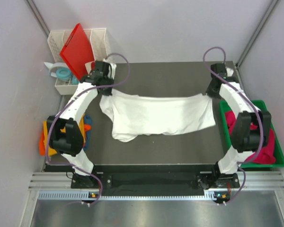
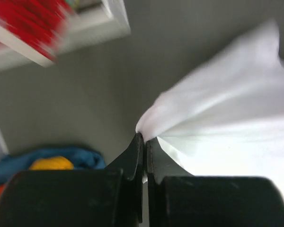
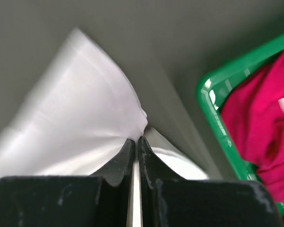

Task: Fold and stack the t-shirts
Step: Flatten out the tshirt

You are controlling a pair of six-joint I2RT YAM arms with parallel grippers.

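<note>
Top external shows white t-shirt stretched between left fingers and right fingers, both pinched shut on its corners

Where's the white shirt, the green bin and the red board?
white t-shirt (image 1: pixel 158 113), top view, middle of cloth
green bin (image 1: pixel 278 142), top view, its right rim
red board (image 1: pixel 78 49), top view, flat face

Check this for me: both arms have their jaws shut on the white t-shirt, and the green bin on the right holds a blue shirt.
One detail is wrong: the green bin holds a magenta-pink shirt, not a blue one, as the right wrist view shows. The rest stands: both arms have their jaws shut on the white t-shirt.
</note>
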